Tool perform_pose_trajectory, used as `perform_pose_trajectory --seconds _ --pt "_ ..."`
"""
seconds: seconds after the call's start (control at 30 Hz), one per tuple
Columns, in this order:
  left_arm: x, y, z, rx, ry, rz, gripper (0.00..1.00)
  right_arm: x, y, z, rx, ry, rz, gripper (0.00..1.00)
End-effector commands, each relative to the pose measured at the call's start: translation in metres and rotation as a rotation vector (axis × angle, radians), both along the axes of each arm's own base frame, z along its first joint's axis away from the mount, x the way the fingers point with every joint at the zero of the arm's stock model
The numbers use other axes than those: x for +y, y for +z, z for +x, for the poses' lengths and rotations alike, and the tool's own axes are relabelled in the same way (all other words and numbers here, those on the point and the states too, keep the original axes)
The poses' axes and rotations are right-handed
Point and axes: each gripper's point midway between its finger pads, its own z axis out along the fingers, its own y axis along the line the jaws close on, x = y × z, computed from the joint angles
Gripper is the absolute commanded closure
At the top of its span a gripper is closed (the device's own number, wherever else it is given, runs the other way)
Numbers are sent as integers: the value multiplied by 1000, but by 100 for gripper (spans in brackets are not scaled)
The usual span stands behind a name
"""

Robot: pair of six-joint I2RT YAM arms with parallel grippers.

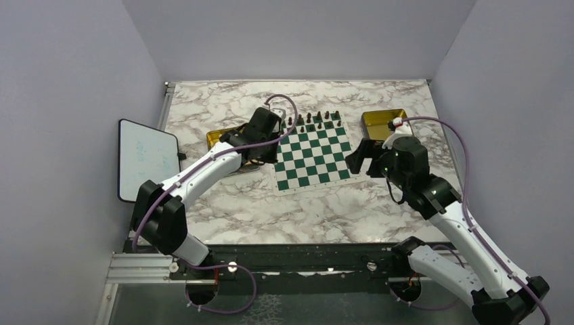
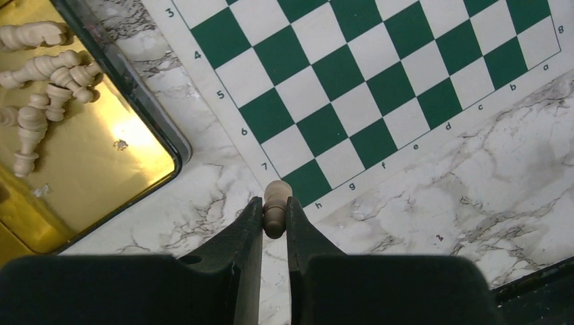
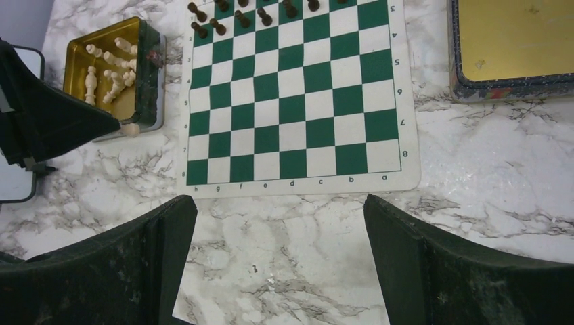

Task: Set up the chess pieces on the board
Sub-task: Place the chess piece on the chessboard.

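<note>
My left gripper is shut on a cream chess piece, a pawn lying level between the fingers. It hangs over the marble just off the h-file corner of the green and white board. In the top view the left gripper sits between the left gold tray and the board. Several more cream chess pieces lie loose in that tray. My right gripper is open and empty above the marble, by the board's right edge.
Dark brown pieces stand in rows along the board's far side. A second gold tray lies off the board's far right corner, with nothing in the part that shows. A small whiteboard lies at the table's left edge.
</note>
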Motion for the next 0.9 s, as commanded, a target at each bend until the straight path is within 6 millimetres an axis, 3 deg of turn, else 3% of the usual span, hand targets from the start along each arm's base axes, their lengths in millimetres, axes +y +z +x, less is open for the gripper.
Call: perform_pose_trajectory --seconds 0.0,0.47,0.87 --pt "-24 -8 3 -33 -8 14 90 -15 2 -2 -16 -66 -7 1" --pt "-107 -43 -14 -13 -127 77 90 -33 22 -12 -76 -144 19 1" --pt "-126 -65 -16 15 -152 132 89 -36 15 -18 -63 -140 2 1"
